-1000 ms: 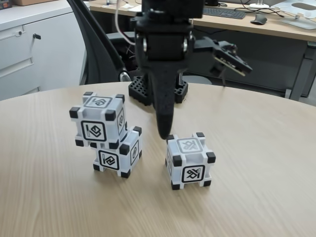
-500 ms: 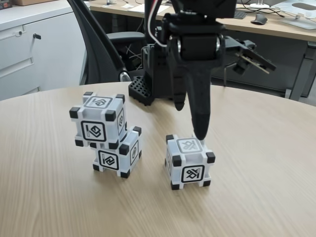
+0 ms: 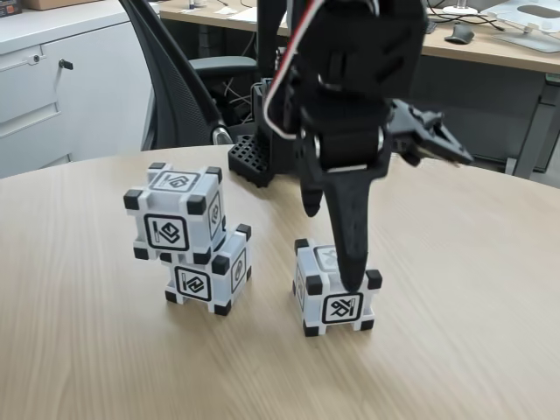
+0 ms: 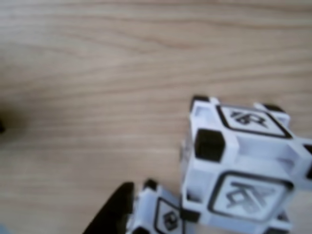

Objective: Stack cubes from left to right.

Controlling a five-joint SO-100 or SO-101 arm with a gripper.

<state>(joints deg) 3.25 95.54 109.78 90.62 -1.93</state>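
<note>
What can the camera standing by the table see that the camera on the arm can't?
Only the fixed view shows the whole stack: the top cube sitting crooked on the bottom cube, plus the office chair, the desk behind and the cabinet. It also shows the open tool reaching down over the single cube.

Only the wrist view shows that single cube close up, blurry, with its glyph faces large.

Both show the single cube and the wooden table.
</note>
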